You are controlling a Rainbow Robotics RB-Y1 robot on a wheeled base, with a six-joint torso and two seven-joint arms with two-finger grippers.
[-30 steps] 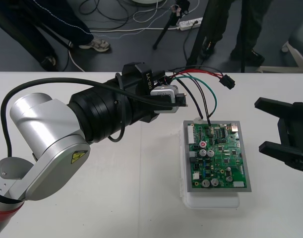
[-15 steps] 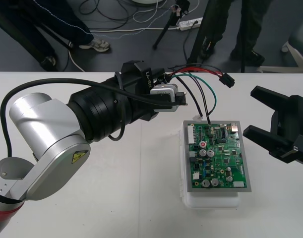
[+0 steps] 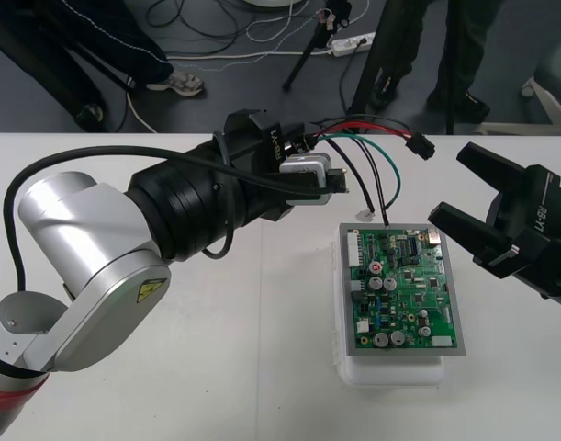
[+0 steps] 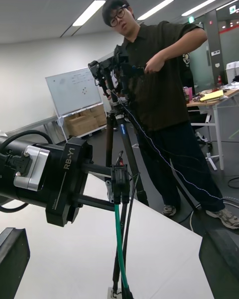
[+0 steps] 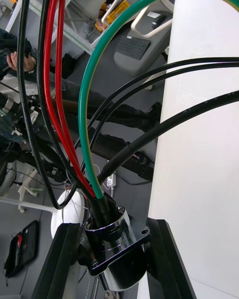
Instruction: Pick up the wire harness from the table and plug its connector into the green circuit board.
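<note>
Now my left gripper (image 3: 333,181) clamps the socket (image 5: 112,241), presenting the plug (image 3: 422,147) near my right gripper (image 3: 459,191), fingers spread.

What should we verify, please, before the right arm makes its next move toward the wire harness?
1. Is the left gripper shut on the harness's round metal socket? Ok.
2. Is the right gripper open, with its black fingers far apart? Ok.
3. Is the right gripper holding nothing, near the far right corner of the green circuit board on its white base? Ok.
4. Is the small black plug seated in the board? Not ok: it is away from the board, beyond its far edge.
5. Is the lower end of the thin green wire joined to the board? Cannot tell.
</note>
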